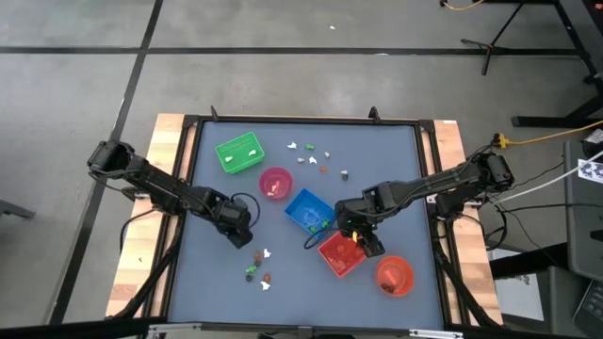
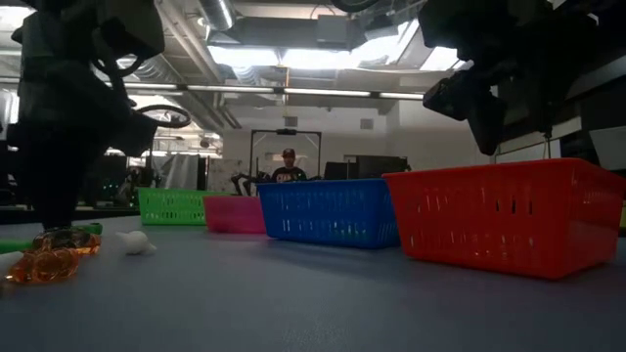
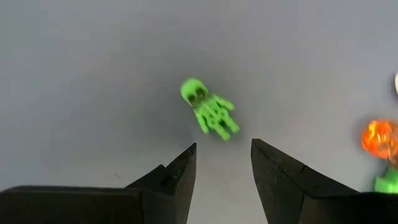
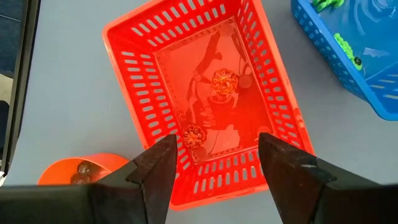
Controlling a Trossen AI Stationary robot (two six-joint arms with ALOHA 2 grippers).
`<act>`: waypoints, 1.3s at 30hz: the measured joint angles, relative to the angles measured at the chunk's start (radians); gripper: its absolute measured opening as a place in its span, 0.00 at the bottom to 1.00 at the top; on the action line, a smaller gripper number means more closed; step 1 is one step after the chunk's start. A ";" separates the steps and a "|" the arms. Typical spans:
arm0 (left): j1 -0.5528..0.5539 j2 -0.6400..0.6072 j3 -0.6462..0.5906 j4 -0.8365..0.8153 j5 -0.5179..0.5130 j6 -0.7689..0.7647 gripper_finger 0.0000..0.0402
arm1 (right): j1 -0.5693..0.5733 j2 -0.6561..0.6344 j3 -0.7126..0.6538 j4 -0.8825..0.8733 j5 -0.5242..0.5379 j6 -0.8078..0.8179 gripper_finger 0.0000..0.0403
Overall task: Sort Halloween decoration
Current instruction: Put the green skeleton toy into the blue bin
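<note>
My table (image 1: 283, 282) had a blue-grey top with a black frame and pale wood strips (image 1: 170, 188) down both sides. Around it was grey concrete floor (image 1: 283, 85) crossed by dark lines. A yellow cable (image 1: 556, 137) ran across the floor on one side, and black stand legs (image 1: 499, 38) stood on the floor beyond the far edge. Looking level across the table, I saw an open ceiling with pipes and ducts (image 2: 284, 90) and bright overhead light panels (image 2: 293, 54). A person (image 2: 288, 168) stood far back by a dark frame (image 2: 284, 147), in front of a pale wall (image 2: 430, 147).
</note>
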 joint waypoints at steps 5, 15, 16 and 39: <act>0.016 0.000 0.000 0.000 -0.015 -0.011 0.34 | 0.000 0.000 0.000 0.000 0.000 0.000 0.56; 0.046 0.000 0.000 0.002 -0.058 -0.011 0.34 | 0.000 0.000 0.000 0.001 0.000 0.000 0.56; 0.046 0.000 0.000 0.002 -0.058 -0.011 0.34 | 0.000 0.000 0.000 0.001 0.000 0.000 0.56; 0.017 0.037 0.002 0.003 -0.094 -0.009 0.22 | 0.000 0.000 0.000 0.001 0.000 0.000 0.56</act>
